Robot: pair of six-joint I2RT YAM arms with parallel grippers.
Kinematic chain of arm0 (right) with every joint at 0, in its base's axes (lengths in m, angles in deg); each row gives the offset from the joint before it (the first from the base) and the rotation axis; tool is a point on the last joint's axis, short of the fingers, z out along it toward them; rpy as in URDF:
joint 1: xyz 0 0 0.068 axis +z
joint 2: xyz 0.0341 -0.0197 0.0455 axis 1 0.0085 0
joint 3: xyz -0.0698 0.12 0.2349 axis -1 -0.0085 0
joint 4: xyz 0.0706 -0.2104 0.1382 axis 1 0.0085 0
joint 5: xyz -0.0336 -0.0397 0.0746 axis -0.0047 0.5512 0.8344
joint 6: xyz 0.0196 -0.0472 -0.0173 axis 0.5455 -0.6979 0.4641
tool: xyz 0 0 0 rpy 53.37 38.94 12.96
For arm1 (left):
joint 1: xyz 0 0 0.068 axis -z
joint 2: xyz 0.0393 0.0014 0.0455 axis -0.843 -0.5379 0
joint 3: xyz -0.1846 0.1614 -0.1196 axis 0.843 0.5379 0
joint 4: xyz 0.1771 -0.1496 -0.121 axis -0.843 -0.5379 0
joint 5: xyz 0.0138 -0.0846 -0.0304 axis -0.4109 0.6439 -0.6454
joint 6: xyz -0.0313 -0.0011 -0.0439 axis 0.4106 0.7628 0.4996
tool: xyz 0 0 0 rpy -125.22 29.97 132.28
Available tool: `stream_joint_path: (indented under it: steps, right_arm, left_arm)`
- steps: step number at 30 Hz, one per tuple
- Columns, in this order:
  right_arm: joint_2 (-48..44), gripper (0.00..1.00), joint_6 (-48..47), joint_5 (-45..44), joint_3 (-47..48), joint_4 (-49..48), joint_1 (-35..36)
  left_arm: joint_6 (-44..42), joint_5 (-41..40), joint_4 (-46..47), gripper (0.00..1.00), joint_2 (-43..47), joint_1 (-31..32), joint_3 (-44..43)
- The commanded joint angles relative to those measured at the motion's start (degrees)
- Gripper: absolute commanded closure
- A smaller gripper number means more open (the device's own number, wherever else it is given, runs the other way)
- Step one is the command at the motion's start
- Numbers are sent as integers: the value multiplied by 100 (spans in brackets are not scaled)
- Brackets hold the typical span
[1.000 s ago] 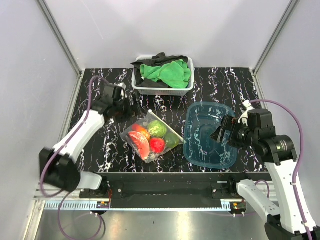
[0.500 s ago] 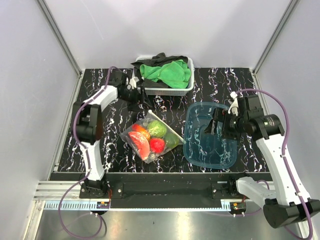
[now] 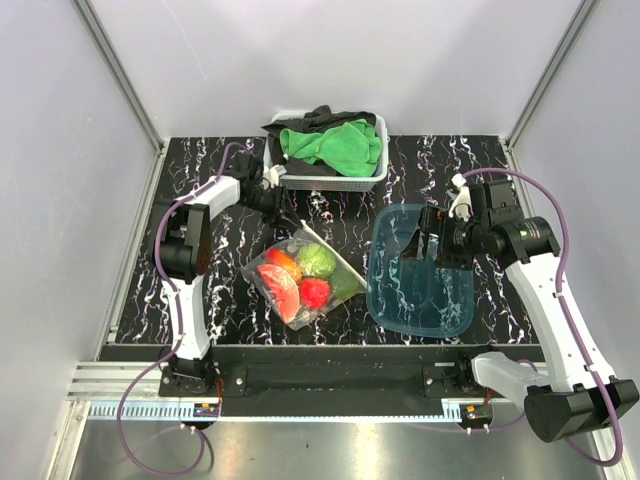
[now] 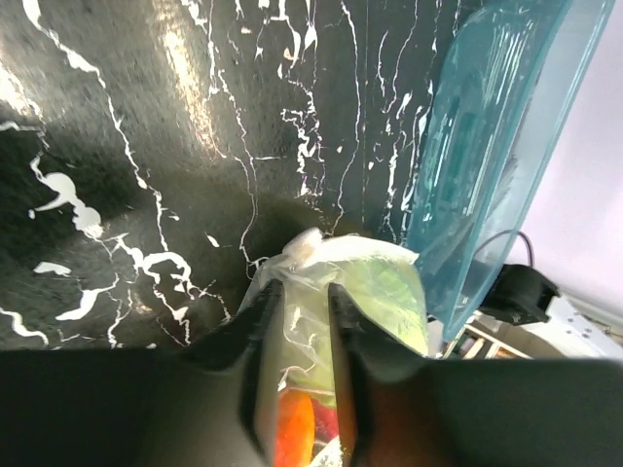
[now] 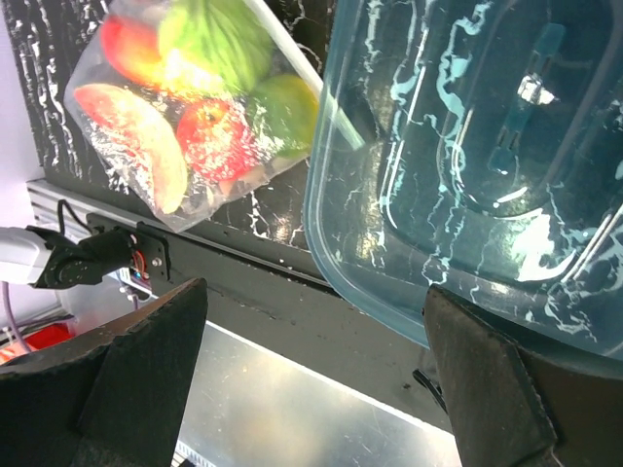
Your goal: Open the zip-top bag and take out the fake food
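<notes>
The clear, crinkly, roughly square plastic zip-top bag point(image 3: 302, 274) lies flat at the middle of the black, white-veined marble-pattern table point(image 3: 225, 285), one corner pointing toward the back. Its white zip strip point(image 3: 333, 252) runs along the upper right edge. Inside is the glossy plastic fake food point(image 5: 209, 131): a green leafy ball point(image 3: 316, 258), a red round fruit point(image 3: 314, 290), a red watermelon slice point(image 3: 279, 290) with a pale rind, and smaller orange and yellow-green pieces. The bag's right corner reaches the left rim of the translucent teal rectangular plastic tub point(image 3: 385, 300), which sits to its right. The left gripper point(image 3: 279, 207) is at the bag's rear corner. In the left wrist view its fingers point(image 4: 261, 336) stand close together with a slim gap, and the bag's clear plastic lies in that gap; whether they pinch it cannot be told. The right gripper point(image 3: 425, 245) hangs over the tub's left half, its claw spread wide and holding nothing. Behind the bag, at the table's far edge, stands a white slotted plastic basket point(image 3: 325, 181) holding a crumpled green cloth point(image 3: 335, 142) and a black cloth point(image 3: 320, 118).
</notes>
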Motion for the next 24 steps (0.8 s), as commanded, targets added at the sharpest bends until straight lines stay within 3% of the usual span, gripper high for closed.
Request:
stream_joint_path:
  steps: [1, 4, 8, 14, 24]
  right_arm:
    - [44, 1, -123, 335, 8, -386, -25]
    - [89, 0, -44, 528, -36, -597, -25]
    - [141, 0, 53, 915, -194, -1141, -25]
    - [448, 0, 149, 1662, -449, -2230, -17]
    - [1880, 5, 18, 2217, 235, -3629, 413]
  left_arm:
    - [-11, 444, 204, 80, 234, -2, 178]
    - [24, 471, 231, 93, 356, -2, 257]
    - [33, 471, 248, 100, 743, 15, 380]
    - [94, 506, 248, 100, 1621, 112, 609]
    - [428, 409, 248, 100, 2633, 481, 917]
